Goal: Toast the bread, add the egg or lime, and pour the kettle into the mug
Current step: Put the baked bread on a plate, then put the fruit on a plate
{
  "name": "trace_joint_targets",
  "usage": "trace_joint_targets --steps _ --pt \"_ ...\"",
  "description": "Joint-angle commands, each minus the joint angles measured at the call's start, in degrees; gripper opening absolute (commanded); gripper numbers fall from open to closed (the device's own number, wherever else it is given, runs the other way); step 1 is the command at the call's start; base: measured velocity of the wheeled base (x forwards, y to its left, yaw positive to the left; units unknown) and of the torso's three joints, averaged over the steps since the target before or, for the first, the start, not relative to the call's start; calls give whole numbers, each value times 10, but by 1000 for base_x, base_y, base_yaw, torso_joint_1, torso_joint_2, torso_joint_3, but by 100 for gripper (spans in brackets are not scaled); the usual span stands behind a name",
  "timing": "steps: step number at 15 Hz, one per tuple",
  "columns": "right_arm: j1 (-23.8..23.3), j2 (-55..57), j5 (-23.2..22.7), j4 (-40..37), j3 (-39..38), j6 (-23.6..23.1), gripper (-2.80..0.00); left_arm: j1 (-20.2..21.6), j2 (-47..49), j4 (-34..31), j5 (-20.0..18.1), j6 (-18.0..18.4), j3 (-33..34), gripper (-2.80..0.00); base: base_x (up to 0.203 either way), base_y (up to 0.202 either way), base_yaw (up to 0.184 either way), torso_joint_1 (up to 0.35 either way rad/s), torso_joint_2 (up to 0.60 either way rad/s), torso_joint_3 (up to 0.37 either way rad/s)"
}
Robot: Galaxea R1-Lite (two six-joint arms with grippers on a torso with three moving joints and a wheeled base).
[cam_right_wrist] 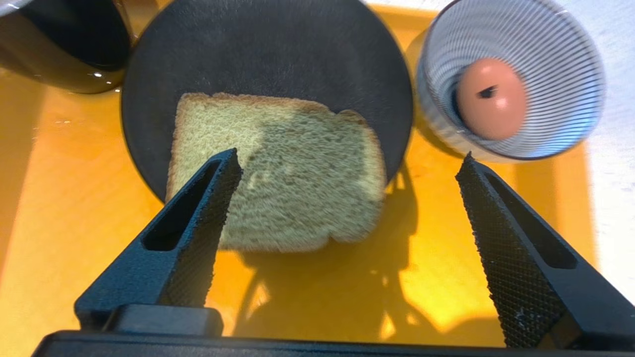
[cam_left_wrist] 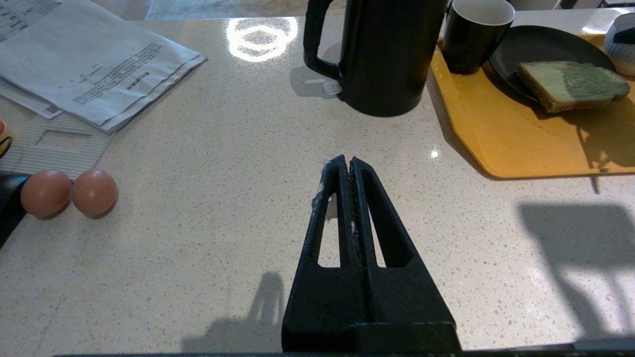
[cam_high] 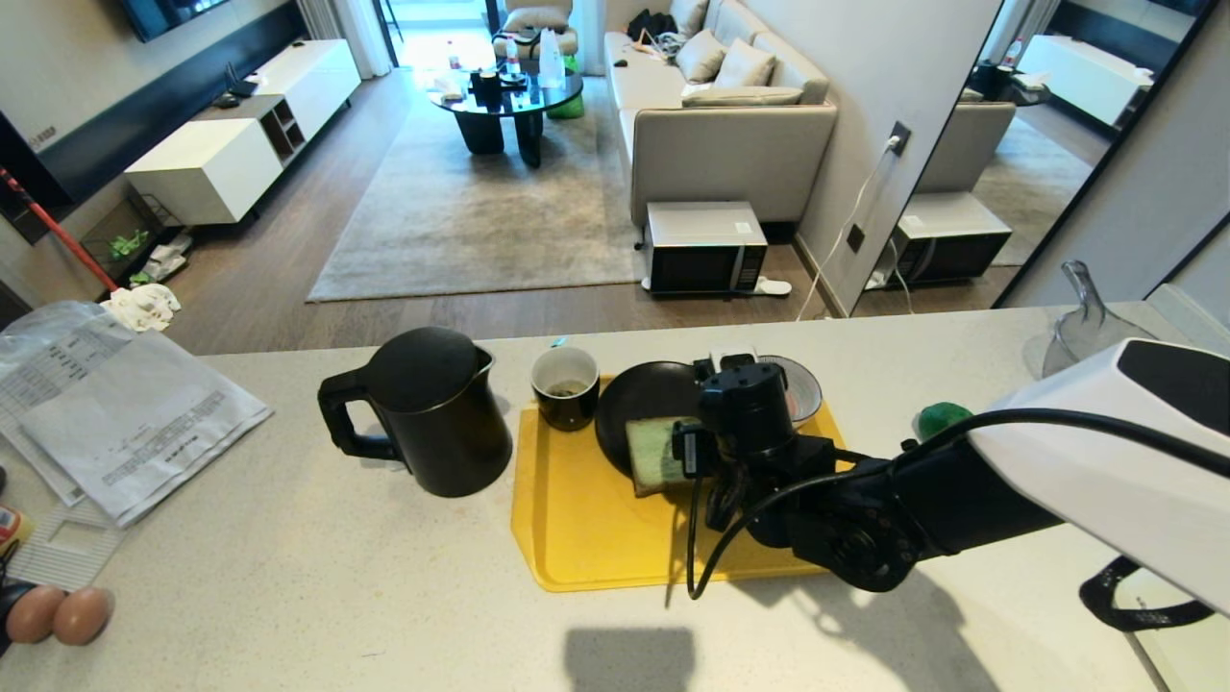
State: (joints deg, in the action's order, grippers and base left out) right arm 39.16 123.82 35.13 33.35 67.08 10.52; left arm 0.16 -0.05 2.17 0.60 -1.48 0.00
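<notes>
The head view showed a big pale counter (cam_high: pixel 288 577) with a yellow tray (cam_high: pixel 586 538) on it. The tall black kettle (cam_high: pixel 432 408) stood on the counter just beside the tray's left edge, with its handle turned away from the tray. On the tray lay a round black plate (cam_high: pixel 634 404), and the bread (cam_high: pixel 653 452) lay on the plate's near side, with one edge hanging over the rim above the tray. The right gripper (cam_right_wrist: pixel 347 163) hung over the bread with its fingers spread wide apart and nothing between them (the bread was below, not pinched). The small black mug (cam_high: pixel 566 386) stood at the tray's far corner, next to the kettle. A striped bowl (cam_right_wrist: pixel 511 79) on the other side of the plate held an egg (cam_right_wrist: pixel 491 99). The lime (cam_high: pixel 942 419) sat on the counter, right of the tray. The left gripper (cam_left_wrist: pixel 346 163) was pressed closed and empty, high over bare counter. Two more eggs (cam_left_wrist: pixel 69 192) lay near it.
</notes>
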Motion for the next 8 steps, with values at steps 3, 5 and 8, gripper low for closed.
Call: trace_joint_targets --steps 3,5,8 --pt "8 -131 1 2 -69 -14 0 0 -1 0 0 0 8 -280 0 0 0 0 0 0" --pt "8 -187 1 2 -108 -16 -280 0 -1 0 0 0 8 -280 0 0 0 0 0 0" --pt "6 -273 1 2 -172 -19 -280 0 -1 0 0 0 8 -280 0 0 0 0 0 0"
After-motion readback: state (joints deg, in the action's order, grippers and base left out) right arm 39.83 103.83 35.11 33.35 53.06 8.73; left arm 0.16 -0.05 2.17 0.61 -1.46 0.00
